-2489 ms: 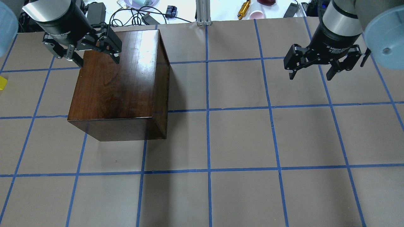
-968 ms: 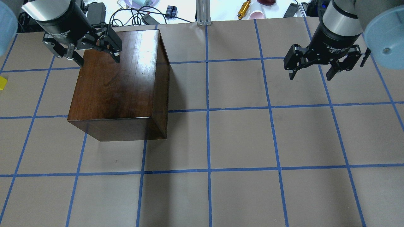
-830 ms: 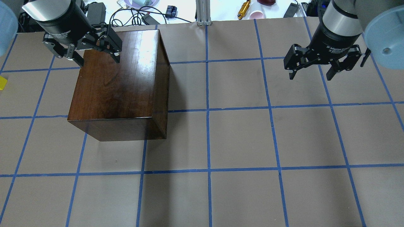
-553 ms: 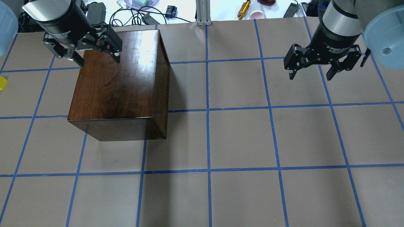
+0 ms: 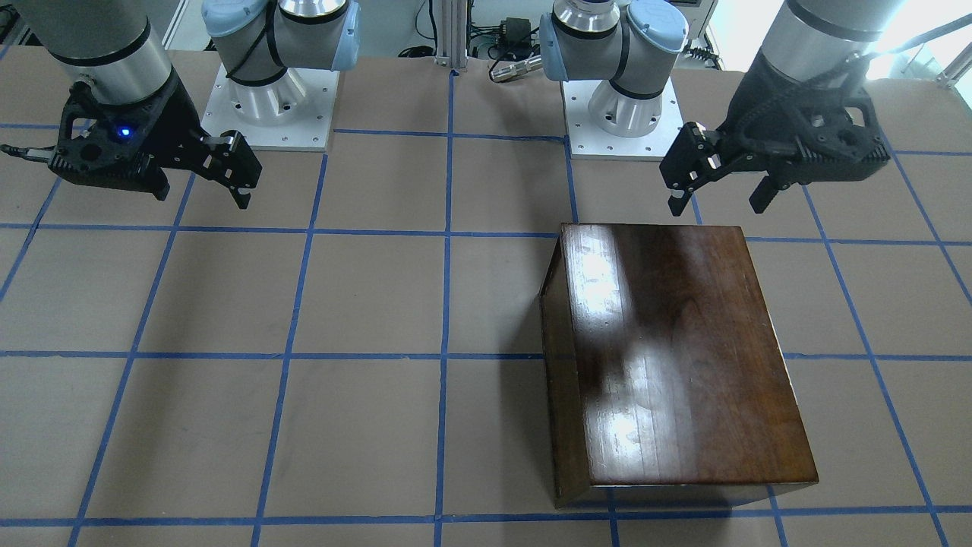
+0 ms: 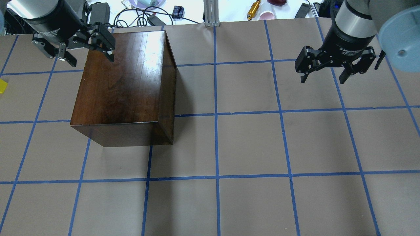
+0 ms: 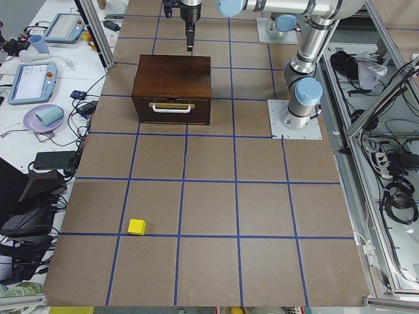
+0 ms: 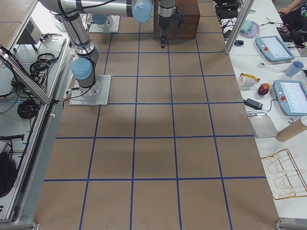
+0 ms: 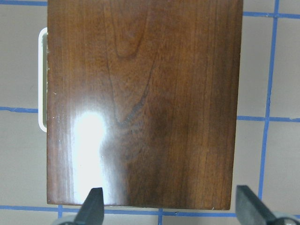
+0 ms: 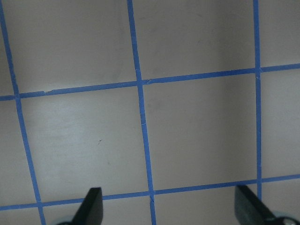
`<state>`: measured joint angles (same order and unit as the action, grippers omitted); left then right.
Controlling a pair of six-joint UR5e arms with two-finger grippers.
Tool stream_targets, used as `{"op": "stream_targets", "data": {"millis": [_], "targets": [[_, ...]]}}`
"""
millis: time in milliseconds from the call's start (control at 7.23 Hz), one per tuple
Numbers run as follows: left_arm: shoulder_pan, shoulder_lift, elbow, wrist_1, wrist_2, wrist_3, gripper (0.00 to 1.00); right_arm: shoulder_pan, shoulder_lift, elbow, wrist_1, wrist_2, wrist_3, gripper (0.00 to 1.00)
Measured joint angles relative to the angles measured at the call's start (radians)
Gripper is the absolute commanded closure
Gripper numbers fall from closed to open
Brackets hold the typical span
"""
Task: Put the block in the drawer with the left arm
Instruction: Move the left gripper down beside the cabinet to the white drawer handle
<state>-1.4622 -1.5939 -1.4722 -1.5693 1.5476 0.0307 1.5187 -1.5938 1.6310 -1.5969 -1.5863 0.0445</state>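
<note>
First, nearest the table's left end, the block (image 7: 136, 226), a small yellow cube, sits alone on the brown paper table (image 7: 262, 216), well apart from everything else. Beyond it stands the dark glossy cabinet (image 6: 124, 85). Its drawer (image 7: 171, 112) is fully shut, its front and pale handle (image 7: 171, 106) facing the block's end of the table. Above the cabinet's top hangs the left gripper (image 6: 91, 59), fingers spread wide and holding nothing. Farthest off, the right gripper (image 6: 323, 80) hovers over bare table, also spread and empty.

With the drawer shut, the step in hand is probably opening it. To do that well, the left gripper should come down in front of the drawer face, straddle the handle bar squarely, close firmly, and pull straight out along the drawer's line. A skewed pull could drag the whole cabinet.
</note>
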Motion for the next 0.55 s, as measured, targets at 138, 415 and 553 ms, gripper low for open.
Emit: {"op": "stream_targets", "data": {"millis": [138, 415, 553], "targets": [[0.038, -0.014, 0.001, 0.004, 0.001, 0.051, 0.00, 0.000, 0.000, 0.000, 0.000, 0.000, 0.000, 0.00], [0.132, -0.055, 0.001, 0.012, -0.001, 0.196, 0.00, 0.000, 0.000, 0.000, 0.000, 0.000, 0.000, 0.00], [0.178, -0.082, 0.001, 0.022, -0.001, 0.253, 0.00, 0.000, 0.000, 0.000, 0.000, 0.000, 0.000, 0.00]]}}
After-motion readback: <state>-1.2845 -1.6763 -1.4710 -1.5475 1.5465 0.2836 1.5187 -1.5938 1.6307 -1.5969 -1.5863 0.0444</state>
